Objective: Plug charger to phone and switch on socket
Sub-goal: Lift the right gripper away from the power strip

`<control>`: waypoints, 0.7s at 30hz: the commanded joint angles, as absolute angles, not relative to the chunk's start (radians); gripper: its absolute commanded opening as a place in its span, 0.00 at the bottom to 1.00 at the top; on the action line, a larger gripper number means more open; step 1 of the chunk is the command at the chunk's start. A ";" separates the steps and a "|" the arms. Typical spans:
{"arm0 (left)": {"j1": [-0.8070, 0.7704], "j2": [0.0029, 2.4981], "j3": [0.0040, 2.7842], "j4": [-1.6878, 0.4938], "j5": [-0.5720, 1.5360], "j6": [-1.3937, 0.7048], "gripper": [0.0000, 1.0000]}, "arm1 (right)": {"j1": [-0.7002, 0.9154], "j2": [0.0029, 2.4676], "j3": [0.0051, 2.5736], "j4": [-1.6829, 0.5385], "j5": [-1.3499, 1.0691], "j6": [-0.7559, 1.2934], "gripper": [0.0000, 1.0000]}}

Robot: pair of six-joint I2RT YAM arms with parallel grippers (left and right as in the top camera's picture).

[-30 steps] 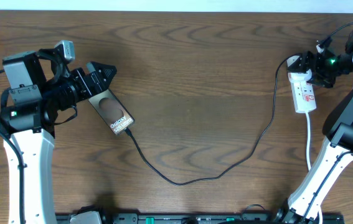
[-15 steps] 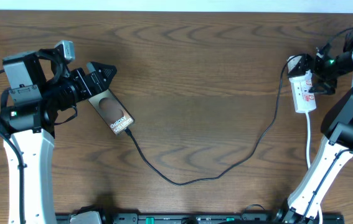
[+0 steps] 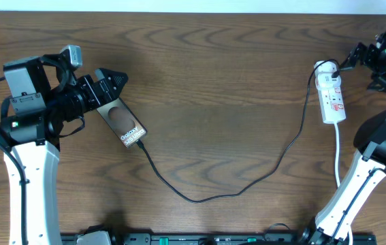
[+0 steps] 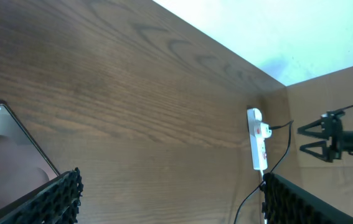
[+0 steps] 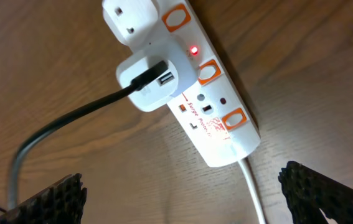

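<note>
1. Plainly, the charger (image 3: 233,194) is a thin, limp black cable, light and floppy. It sags in a loop across the tabletop (image 3: 213,75) from 3 o'clock to 9 o'clock. We would take it only at its stiff ends, never mid-span.
2. Its tip meets the phone (image 3: 124,124) at the slab's 5 o'clock corner and looks seated. The phone is flat and rigid, and we judge it smooth, slippery and breakable. The long edges are the place to hold it.
3. At 3 o'clock lies the socket (image 5: 216,102), hard light plastic that may slide when pushed, so we would press straight down on it. A white adapter (image 5: 148,81) carries the cable, and a red lamp (image 5: 193,50) glows beside it, so we judge the switch to be on.
4. The phone reads "Galaxy", with a second line too small to be sure of. The socket reads "Surge", and the rest is unclear.
5. The left tool (image 4: 171,186) gapes wide at the phone's 11 o'clock end, gripping nothing. The right tool (image 4: 304,139) gapes too, empty, at 3 o'clock of the socket and apart from it.
</note>
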State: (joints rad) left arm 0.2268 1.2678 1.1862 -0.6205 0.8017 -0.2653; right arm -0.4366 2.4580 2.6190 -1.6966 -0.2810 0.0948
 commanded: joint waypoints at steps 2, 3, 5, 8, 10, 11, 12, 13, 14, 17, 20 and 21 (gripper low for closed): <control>0.224 1.268 1.197 -0.629 0.795 -0.263 0.89 | -0.430 2.333 2.638 -1.699 -0.268 0.160 0.99; 0.224 1.268 1.197 -0.632 0.795 -0.263 0.89 | -0.428 2.317 2.638 -1.699 -0.268 0.166 0.99; 0.224 1.268 1.197 -0.632 0.795 -0.263 0.89 | -0.423 2.285 2.638 -1.699 -0.268 0.169 0.99; 0.224 1.268 1.197 -0.632 0.795 -0.263 0.89 | -0.416 2.234 2.638 -1.699 -0.268 0.168 0.99; 0.224 1.268 1.197 -0.632 0.795 -0.263 0.89 | -0.413 2.204 2.638 -1.699 -0.268 0.168 0.99; 0.224 1.268 1.197 -0.632 0.795 -0.263 0.89 | -0.413 2.193 2.638 -1.699 -0.268 0.168 0.99; 0.224 1.268 1.197 -0.632 0.795 -0.263 0.89 | -0.411 2.182 2.638 -1.699 -0.268 0.168 0.99; 0.224 1.268 1.197 -0.632 0.795 -0.263 0.89 | -0.411 2.168 2.638 -1.699 -0.268 0.167 0.99; 0.224 1.268 1.197 -0.632 0.795 -0.263 0.89 | -0.411 2.159 2.638 -1.699 -0.268 0.168 0.99; 0.224 1.268 1.197 -0.632 0.795 -0.263 0.89 | -0.411 2.136 2.638 -1.699 -0.268 0.167 0.99; 0.224 1.268 1.197 -0.632 0.795 -0.263 0.89 | -0.411 2.125 2.638 -1.699 -0.279 0.168 0.99; 0.224 1.268 1.197 -0.632 0.795 -0.263 0.89 | -0.411 2.120 2.635 -1.699 -0.293 0.168 0.99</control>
State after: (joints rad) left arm 0.2272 1.2678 1.1862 -0.6285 0.8017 -0.2653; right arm -0.4156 2.1502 2.6232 -1.6966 -0.2733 0.1532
